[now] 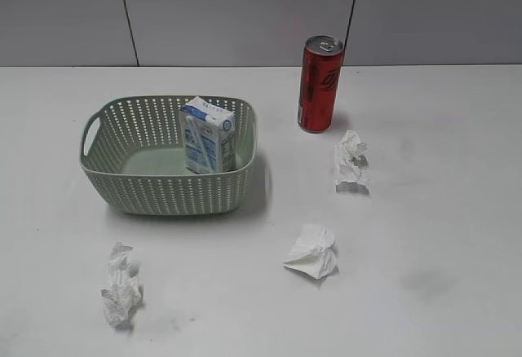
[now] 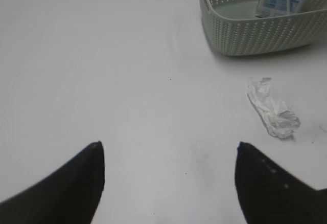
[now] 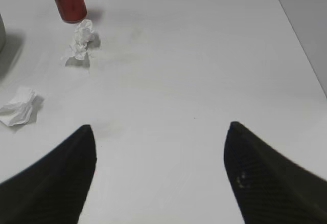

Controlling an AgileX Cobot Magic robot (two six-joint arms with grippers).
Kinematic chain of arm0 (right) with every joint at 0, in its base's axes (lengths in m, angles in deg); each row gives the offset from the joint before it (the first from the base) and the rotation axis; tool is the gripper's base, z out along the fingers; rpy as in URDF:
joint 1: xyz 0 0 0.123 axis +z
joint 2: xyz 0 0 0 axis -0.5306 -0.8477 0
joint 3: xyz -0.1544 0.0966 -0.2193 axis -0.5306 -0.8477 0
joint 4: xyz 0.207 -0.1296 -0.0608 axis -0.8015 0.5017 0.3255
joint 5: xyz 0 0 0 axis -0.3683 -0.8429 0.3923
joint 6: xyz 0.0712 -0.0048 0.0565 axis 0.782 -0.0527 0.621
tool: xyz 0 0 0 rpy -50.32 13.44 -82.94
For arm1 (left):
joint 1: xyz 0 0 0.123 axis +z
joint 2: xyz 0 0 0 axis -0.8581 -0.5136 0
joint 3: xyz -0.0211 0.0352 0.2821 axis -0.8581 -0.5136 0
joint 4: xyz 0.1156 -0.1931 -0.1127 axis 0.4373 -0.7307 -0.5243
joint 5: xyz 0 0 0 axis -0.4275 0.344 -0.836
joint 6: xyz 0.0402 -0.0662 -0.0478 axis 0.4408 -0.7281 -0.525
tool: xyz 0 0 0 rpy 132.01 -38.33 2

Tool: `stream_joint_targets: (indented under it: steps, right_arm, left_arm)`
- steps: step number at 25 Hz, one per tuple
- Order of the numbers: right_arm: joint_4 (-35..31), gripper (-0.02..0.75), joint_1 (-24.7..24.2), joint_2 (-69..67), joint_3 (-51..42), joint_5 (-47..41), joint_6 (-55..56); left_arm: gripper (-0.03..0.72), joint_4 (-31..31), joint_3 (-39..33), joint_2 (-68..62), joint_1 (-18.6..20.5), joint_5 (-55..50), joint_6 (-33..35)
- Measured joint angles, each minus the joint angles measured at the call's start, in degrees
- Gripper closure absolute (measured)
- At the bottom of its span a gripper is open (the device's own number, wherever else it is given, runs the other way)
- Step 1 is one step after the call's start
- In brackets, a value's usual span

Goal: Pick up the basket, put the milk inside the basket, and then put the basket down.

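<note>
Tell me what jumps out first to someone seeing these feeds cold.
The sage-green basket sits left of center on the white table with the milk standing upright inside it. A tall red can stands behind and to its right. Three crumpled paper balls lie scattered in front; both grippers hover open, holding nothing.

On the bench (image 1: 457,129), the basket (image 1: 147,186) with the milk (image 1: 209,135) standing against its far right wall blocks the left-centre, and the red can (image 1: 320,84) stands upright just beyond its right corner, leaving a narrow gap between them. Three crumpled paper balls lie in front: one front-left (image 1: 121,284), one at centre (image 1: 312,252), one below the can (image 1: 350,160). The far right and far left of the bench lie open.
</note>
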Motion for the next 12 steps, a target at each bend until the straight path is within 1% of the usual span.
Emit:
stream_joint_targets:
  steps: [9, 12]
  right_arm:
    - [0.00, 0.149, 0.00, 0.00, 0.00, 0.00, 0.00]
    - [-0.04, 0.148, 0.00, 0.00, 0.00, 0.00, 0.00]
  left_arm:
    - [0.099, -0.13, 0.00, 0.06, 0.06, 0.00, 0.06]
    - [0.099, -0.29, 0.00, 1.24, 1.72, 0.06, 0.06]
